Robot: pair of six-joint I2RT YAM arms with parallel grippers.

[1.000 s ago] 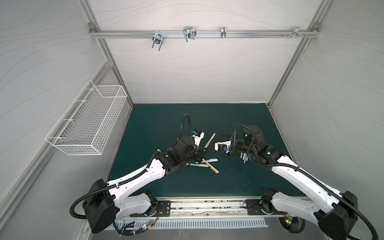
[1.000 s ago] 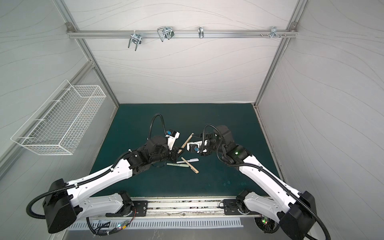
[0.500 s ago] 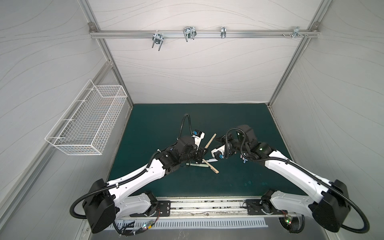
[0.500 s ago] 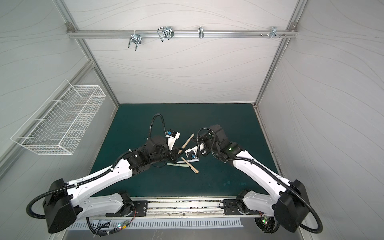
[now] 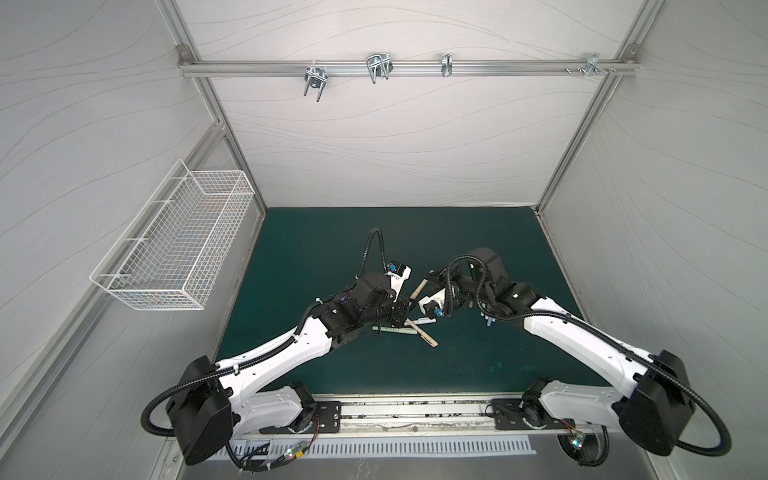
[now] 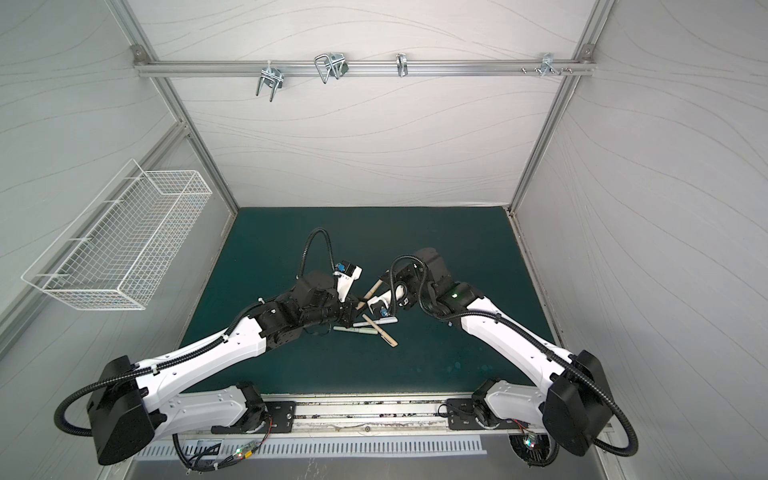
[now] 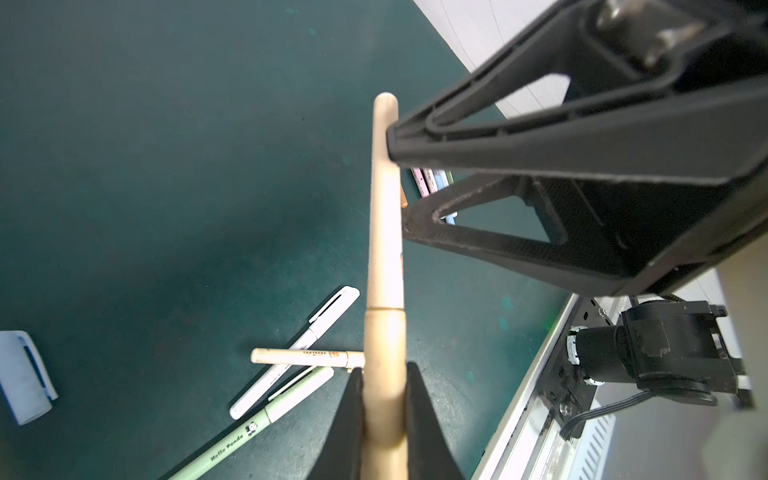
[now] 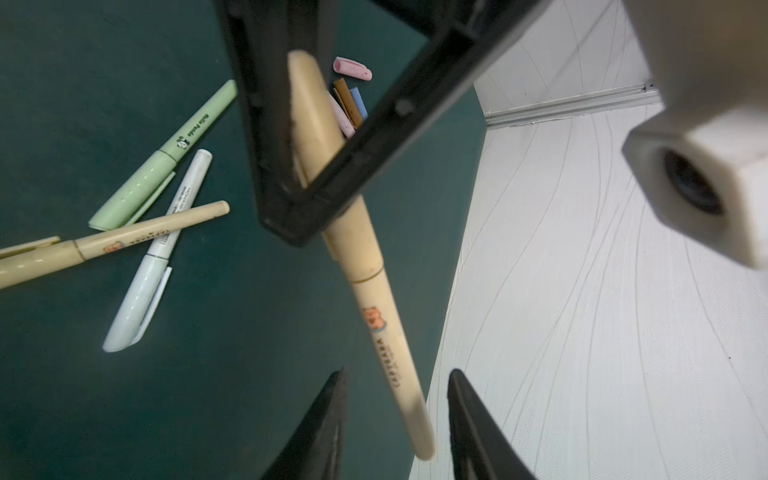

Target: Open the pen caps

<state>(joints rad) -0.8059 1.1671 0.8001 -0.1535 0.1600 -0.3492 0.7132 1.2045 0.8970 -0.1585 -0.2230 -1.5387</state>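
My left gripper (image 7: 384, 382) (image 5: 405, 309) is shut on the thicker cap end of a tan pen (image 7: 384, 232) (image 8: 386, 332), held above the green mat. The pen's printed body runs toward my right gripper (image 8: 397, 372) (image 5: 432, 276). Its jaws stand on either side of the body's far end, open, with a gap showing on each side. In both top views the two grippers meet at the mat's middle, with the tan pen (image 6: 370, 295) between them. Loose pen caps, pink (image 8: 353, 68), brown (image 8: 348, 102) and blue (image 8: 358, 102), lie in a cluster on the mat.
Three capped pens lie crossed on the mat under the grippers: green (image 7: 249, 432) (image 5: 390, 329), white (image 7: 299, 345) and tan (image 7: 299, 357) (image 5: 422, 332). A pale blue cap-like piece (image 7: 25, 374) lies apart. A wire basket (image 5: 174, 245) hangs on the left wall. A metal rail (image 5: 415, 409) runs along the front edge.
My right arm has swung left to the pen that my left gripper holds, and its open jaws stand around the pen's free end. The left arm has stayed put.
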